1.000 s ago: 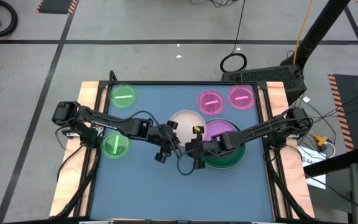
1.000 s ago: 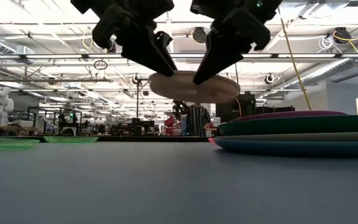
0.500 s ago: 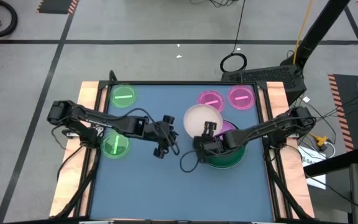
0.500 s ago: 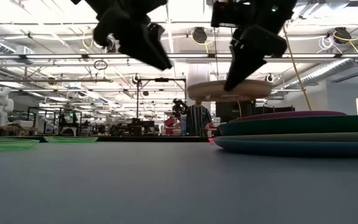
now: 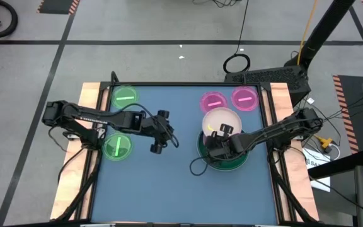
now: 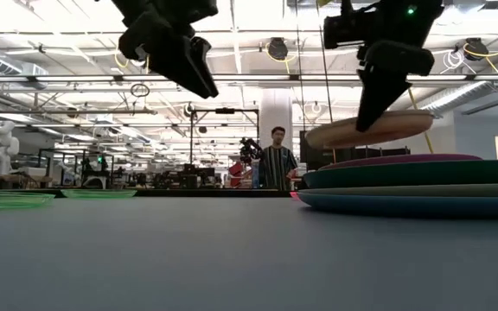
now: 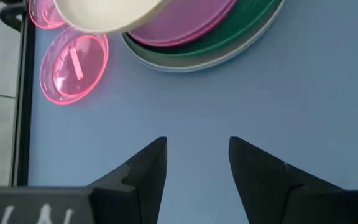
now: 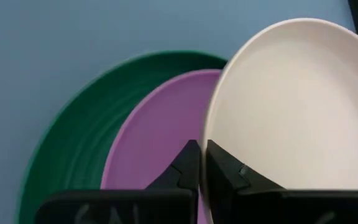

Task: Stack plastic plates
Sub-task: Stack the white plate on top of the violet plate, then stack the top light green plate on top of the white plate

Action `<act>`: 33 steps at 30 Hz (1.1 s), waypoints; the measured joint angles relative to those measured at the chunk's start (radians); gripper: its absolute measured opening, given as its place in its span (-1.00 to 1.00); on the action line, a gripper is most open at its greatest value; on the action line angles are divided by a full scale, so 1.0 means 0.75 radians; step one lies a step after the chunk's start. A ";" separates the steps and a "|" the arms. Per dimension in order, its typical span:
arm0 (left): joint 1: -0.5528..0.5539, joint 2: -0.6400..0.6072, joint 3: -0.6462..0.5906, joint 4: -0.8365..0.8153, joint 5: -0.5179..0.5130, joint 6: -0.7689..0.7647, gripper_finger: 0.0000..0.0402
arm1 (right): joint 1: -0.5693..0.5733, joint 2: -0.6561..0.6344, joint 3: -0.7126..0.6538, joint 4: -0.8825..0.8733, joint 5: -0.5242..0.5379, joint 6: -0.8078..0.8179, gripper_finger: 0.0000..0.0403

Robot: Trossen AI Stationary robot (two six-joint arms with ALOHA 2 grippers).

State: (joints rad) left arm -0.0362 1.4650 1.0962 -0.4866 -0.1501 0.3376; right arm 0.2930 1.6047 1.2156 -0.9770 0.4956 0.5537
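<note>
Round white plastic plate [image 5: 222,121]: pinched at rim by right tool [image 5: 217,140], carried across from mid-worktop, held tilted just above stack. Round purple plastic plate [image 5: 233,130] atop large dark green plate [image 5: 227,162], near right of blue worktop [image 5: 169,189]. Left tool [image 5: 157,142]: released after handover, fingers apart, withdrawn leftward, holding nothing. Judged: placement imminent. Small translucent pink [image 5: 213,103] and green plates [image 5: 116,146] unstacked.

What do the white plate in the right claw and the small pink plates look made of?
White plate: likely opaque matte plastic, with a smooth molded rim and soft, even shading. Small pink plates: probably glossy translucent plastic; the table shows through them and their rims catch the light.
</note>
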 joint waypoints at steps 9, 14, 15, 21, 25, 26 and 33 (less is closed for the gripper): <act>0.041 -0.003 0.001 -0.059 0.000 -0.035 -0.11 | 0.024 0.001 0.000 -0.025 -0.038 0.065 -0.96; 0.049 -0.003 0.001 -0.063 0.000 -0.038 -0.11 | 0.024 0.001 0.000 -0.025 -0.038 0.096 -0.88; 0.049 -0.003 0.001 -0.063 0.000 -0.039 -0.11 | 0.024 0.001 0.000 -0.024 -0.038 0.105 -0.86; 0.049 -0.003 0.001 -0.061 0.000 -0.044 -0.11 | 0.023 0.001 0.000 -0.021 -0.038 0.124 -0.74; 0.048 -0.003 0.001 -0.062 0.000 -0.049 -0.11 | 0.023 0.001 0.000 -0.014 -0.038 0.125 -0.69; 0.048 -0.003 0.001 -0.061 0.000 -0.050 -0.11 | 0.023 0.001 0.000 -0.010 -0.038 0.125 -0.68; 0.048 -0.003 0.001 -0.102 0.001 -0.113 -0.11 | 0.021 0.001 0.000 -0.001 -0.027 0.108 -0.66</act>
State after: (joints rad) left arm -0.0002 1.4631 1.0969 -0.5632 -0.1493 0.2529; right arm 0.3087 1.6051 1.2156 -0.9780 0.4753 0.6350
